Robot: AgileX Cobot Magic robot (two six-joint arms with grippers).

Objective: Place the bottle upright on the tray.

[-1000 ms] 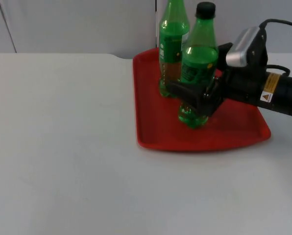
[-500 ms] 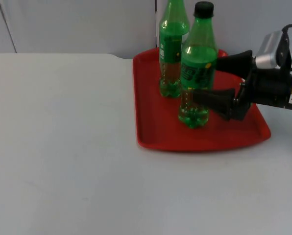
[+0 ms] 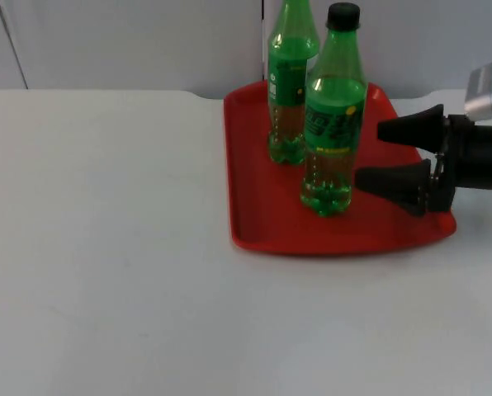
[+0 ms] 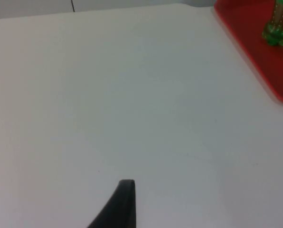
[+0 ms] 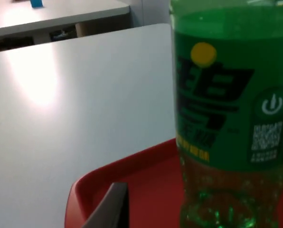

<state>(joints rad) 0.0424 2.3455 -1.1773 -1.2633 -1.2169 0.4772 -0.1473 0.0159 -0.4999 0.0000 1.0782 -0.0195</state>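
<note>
A green bottle with a black cap (image 3: 333, 115) stands upright on the red tray (image 3: 262, 227), towards its front. The same bottle (image 5: 229, 118) looms close in the right wrist view, label facing me, standing on the tray (image 5: 132, 180). My right gripper (image 3: 370, 155) is open just right of this bottle, fingers apart and clear of it, over the tray's right side. A second green bottle (image 3: 290, 78) stands upright behind it on the tray. The left wrist view shows a bottle base (image 4: 277, 28) on the tray (image 4: 260, 52) far off; one left fingertip (image 4: 122, 204) hovers over bare table.
The white table (image 3: 106, 247) spreads wide left of and in front of the tray. A grey partition wall (image 3: 130, 41) closes the far edge. The tray's right front corner (image 3: 448, 227) lies under my right arm.
My right gripper let go of the black-capped bottle, opened, and drew back to the right. The bottle stays standing on the tray.
</note>
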